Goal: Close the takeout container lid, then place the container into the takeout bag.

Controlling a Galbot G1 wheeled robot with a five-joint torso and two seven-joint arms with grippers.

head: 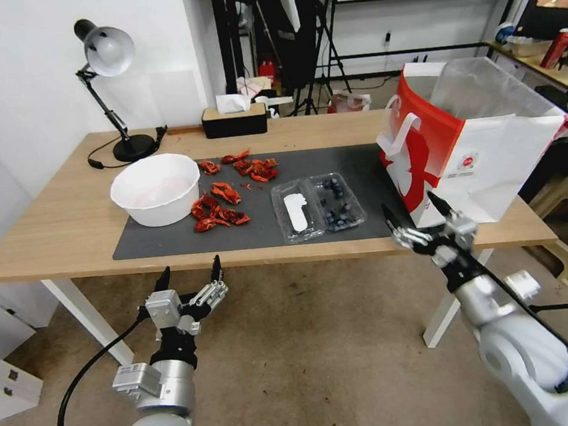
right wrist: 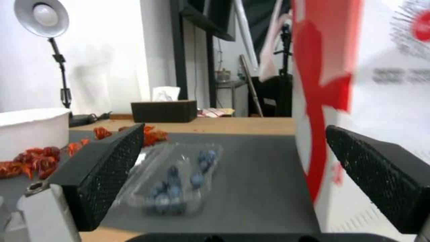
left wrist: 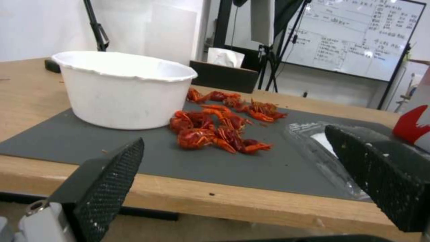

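Observation:
The takeout container [head: 338,201] lies open on the dark mat, its berry half [right wrist: 179,181] toward the bag. Its lid [head: 295,212] lies flat beside it, white sticker up, and shows edge-on in the left wrist view [left wrist: 315,141]. The takeout bag [head: 465,145] stands open at the table's right end, white with red pattern [right wrist: 358,101]. My left gripper [head: 190,273] is held open in front of the table's front edge, left of the container. My right gripper [head: 413,215] is open at the front edge, between container and bag.
A round white bowl [head: 155,188] sits on the mat [head: 186,239] at left, with red crayfish [head: 220,209] scattered beside it. A desk lamp [head: 110,89] and a tissue box [head: 234,118] stand at the table's back. Chairs stand to the right.

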